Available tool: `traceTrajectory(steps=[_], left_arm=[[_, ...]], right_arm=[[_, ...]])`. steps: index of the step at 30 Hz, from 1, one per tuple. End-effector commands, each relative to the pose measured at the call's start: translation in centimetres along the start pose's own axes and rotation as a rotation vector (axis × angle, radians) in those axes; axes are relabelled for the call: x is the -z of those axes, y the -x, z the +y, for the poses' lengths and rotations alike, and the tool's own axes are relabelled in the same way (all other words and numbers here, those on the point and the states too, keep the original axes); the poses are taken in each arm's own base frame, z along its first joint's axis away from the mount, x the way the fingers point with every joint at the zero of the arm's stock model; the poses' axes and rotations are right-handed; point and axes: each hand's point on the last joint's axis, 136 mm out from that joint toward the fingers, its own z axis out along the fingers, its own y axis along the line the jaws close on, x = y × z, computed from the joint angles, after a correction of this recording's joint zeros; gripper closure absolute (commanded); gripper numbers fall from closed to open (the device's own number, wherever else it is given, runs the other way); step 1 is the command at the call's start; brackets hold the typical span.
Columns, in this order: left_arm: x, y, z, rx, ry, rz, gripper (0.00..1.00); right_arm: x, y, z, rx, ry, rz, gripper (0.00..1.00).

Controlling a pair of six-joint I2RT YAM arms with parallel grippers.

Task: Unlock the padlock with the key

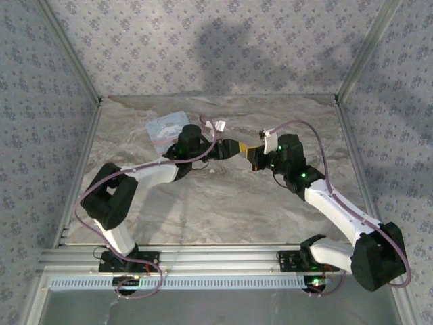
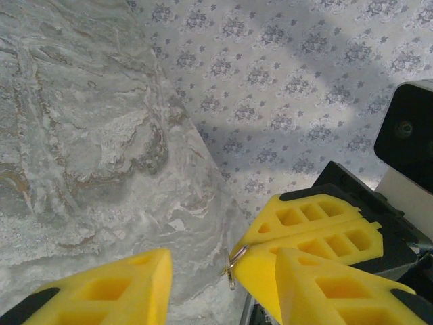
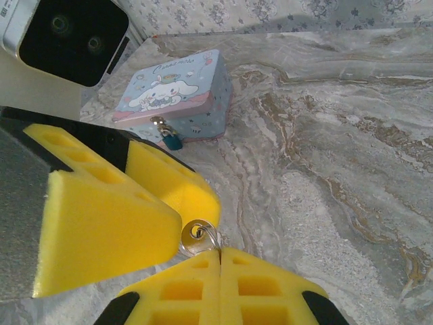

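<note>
- Padlock (image 3: 173, 141), in the right wrist view, hangs on the front clasp of the tin (image 3: 177, 95) and looks locked; the right fingers (image 3: 189, 291) are pressed shut on the key (image 3: 196, 232), held up in the air well in front of the tin
- Left wrist view: the left fingers (image 2: 115, 291) stand apart, the key ring (image 2: 233, 263) dangling between them, nothing gripped
- Top view: both arms meet tip to tip just right of the tin, which sits on the surface (image 1: 223, 203)
- My judgement: the key is picked up; reaching the padlock, inserting and turning all remain
</note>
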Motion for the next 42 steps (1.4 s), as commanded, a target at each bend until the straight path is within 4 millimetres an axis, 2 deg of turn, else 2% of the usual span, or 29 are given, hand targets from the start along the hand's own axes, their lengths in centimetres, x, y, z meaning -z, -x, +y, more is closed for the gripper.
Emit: traceTrajectory(steps=[1,11,17,23,26,29,35,37,42], left_arm=[[-0.4,0.4,-1.4,-0.025,-0.043,0.006,0.60],[-0.5,0.2,-1.1,-0.030,-0.029,0.019,0.83],[-0.4,0.0,-1.0,-0.051,-0.011,0.034,0.93],[0.1,-0.4,-1.5,-0.113,0.004,0.076,1.00],[0.5,-0.9,-1.9,-0.152,0.002,0.127,1.00],[0.9,-1.2,-1.9,-0.175,0.002,0.162,1.00],[1.5,-0.9,-1.9,-0.185,-0.001,0.162,1.00],[1.5,-0.9,-2.2,-0.195,-0.014,0.172,1.00],[2.3,-1.9,-3.2,-0.270,-0.048,0.260,1.00]], right_arm=[[-0.1,0.5,0.4,-0.008,0.021,-0.014,1.00],[-0.3,0.2,0.5,-0.010,0.028,-0.002,1.00],[-0.2,0.1,0.6,0.007,0.036,0.003,1.00],[0.6,-0.2,0.0,0.113,0.056,0.049,0.99],[1.3,-0.5,-1.1,0.183,0.038,0.094,0.92],[2.1,-0.4,-1.8,0.235,0.024,0.105,0.77],[3.1,-0.7,1.0,0.298,0.180,0.060,0.48],[3.1,-1.2,1.7,0.322,0.229,0.071,0.44],[3.3,-2.4,3.6,0.434,0.394,0.104,0.42]])
